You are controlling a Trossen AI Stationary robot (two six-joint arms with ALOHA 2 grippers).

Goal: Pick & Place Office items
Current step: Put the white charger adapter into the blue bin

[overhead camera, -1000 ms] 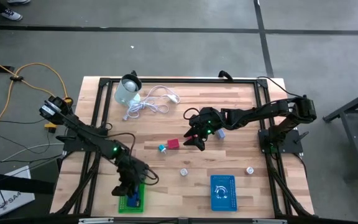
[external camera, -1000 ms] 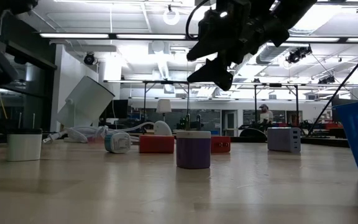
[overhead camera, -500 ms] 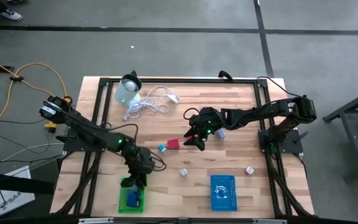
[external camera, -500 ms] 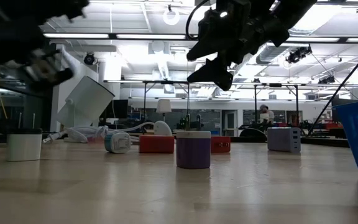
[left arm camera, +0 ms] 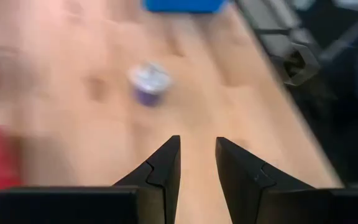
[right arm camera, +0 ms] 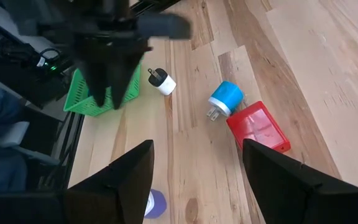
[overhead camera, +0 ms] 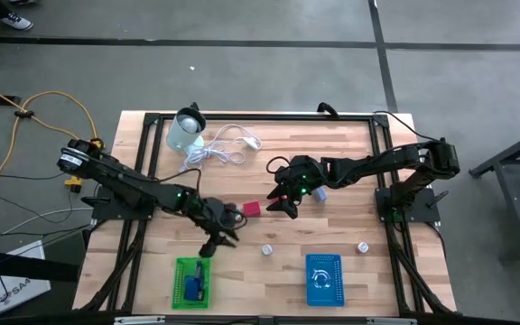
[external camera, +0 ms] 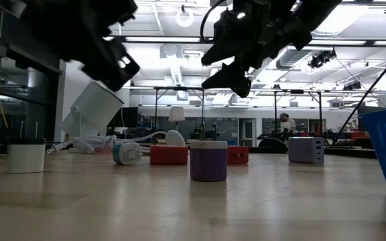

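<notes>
We saw the left arm stretched from the table's left edge toward the middle, its left gripper (overhead camera: pixel 217 236) raised off the wood and carrying nothing, the two dark fingers (left arm camera: pixel 166 163) drawn to a narrow slit. It hung just near of the small red block (overhead camera: pixel 252 208) and just far of the green slotted basket (overhead camera: pixel 190 282), which sat at the near left edge of the pale wooden table (overhead camera: pixel 332 153). The right arm reached in from the right edge, bent at the elbow, its right gripper (overhead camera: pixel 283 200) poised above the table's centre with its fingers spread wide and empty (in the low view it hung well clear of the wood).

Among the office items, the red block lay flat near the centre, and just beside it lay a blue round plug adapter (right arm camera: pixel 224 99) on its side. A small white plug with a black end (right arm camera: pixel 161 81) lay nearer the green basket. A short purple-and-white round piece (external camera: pixel 208 161) stood upright near the table's near middle, and a similar small round piece (overhead camera: pixel 363 246) stood to the right. A grey blocky charger (external camera: pixel 305 149) sat under the right arm. Some blue pieces (overhead camera: pixel 194 287) lay inside the green basket. A blue slotted basket (overhead camera: pixel 323 278) sat at the near right.
</notes>
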